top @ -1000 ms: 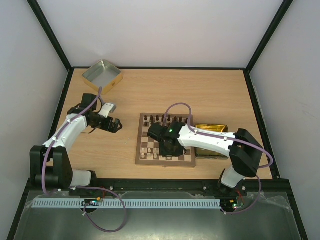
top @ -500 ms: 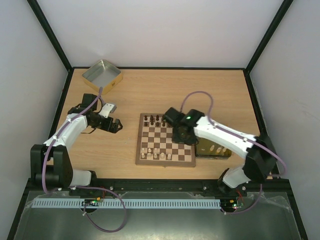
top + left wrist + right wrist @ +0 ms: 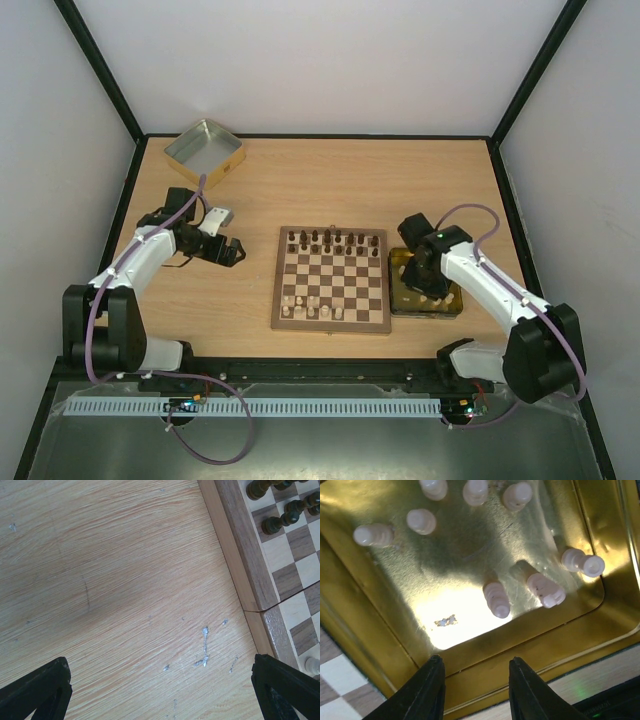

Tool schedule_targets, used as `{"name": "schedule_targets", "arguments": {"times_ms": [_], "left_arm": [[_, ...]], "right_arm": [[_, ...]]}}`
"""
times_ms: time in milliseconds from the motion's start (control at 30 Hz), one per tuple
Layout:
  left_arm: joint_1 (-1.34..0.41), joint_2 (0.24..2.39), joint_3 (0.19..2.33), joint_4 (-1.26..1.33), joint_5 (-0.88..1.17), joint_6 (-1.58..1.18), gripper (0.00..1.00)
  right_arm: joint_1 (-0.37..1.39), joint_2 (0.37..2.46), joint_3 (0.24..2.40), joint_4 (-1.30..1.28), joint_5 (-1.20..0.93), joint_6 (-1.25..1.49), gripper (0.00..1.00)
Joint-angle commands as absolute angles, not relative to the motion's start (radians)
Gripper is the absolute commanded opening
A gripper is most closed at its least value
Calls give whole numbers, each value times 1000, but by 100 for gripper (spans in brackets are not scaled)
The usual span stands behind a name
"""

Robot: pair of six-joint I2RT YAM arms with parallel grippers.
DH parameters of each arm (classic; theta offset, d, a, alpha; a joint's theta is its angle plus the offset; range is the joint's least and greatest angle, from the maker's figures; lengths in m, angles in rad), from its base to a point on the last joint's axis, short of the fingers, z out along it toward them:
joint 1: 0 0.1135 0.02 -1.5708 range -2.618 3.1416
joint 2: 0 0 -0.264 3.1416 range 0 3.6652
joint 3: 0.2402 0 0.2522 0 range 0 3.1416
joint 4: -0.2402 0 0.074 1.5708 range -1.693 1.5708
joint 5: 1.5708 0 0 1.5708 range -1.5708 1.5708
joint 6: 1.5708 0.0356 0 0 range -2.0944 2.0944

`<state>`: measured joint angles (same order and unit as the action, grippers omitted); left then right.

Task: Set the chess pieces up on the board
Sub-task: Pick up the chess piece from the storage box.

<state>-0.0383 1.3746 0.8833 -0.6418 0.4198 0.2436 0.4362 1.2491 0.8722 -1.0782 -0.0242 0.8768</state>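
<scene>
Eight pale cream wooden chessmen (image 3: 496,599) lie in the gold metal tin (image 3: 380,650) right of the checkered wooden board (image 3: 330,285) — dark brown chessmen (image 3: 330,238) line its far edge, near rows sparse. Right gripper (image 3: 476,662) over tin, left gripper (image 3: 160,662) idle — both agape, empty.

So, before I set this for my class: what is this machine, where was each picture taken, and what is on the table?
Two robot arms stand bolted at the near edge of the table, each ending in a two-finger pincer. The wide picture looks down from above; the other two come from cameras on the wrists. On the table lies a chessboard, dark pieces on its far rows, a few pale pieces near. A gold tin beside it holds loose pale pieces; a silver tin sits at the far left. The right pincer hangs open over the gold tin, the left pincer open above bare wood. Neither holds anything.
</scene>
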Motion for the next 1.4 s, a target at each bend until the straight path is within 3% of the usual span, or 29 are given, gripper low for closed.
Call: {"name": "schedule_targets", "arguments": {"times_ms": [0, 233, 600, 1100, 1367], "left_arm": [[-32, 1377, 885, -657, 436, 256, 98], [-31, 1372, 884, -656, 436, 255, 98], [-26, 1372, 884, -655, 436, 255, 98], [-25, 1375, 885, -657, 436, 255, 98], [-25, 1376, 884, -658, 436, 255, 98]], "right_arm": [[369, 1241, 833, -1036, -38, 817, 34], [273, 1249, 790, -990, -64, 770, 34], [263, 1286, 753, -920, -79, 757, 31], [260, 1322, 735, -884, -47, 731, 13], [261, 1305, 770, -928, -46, 720, 11]]}}
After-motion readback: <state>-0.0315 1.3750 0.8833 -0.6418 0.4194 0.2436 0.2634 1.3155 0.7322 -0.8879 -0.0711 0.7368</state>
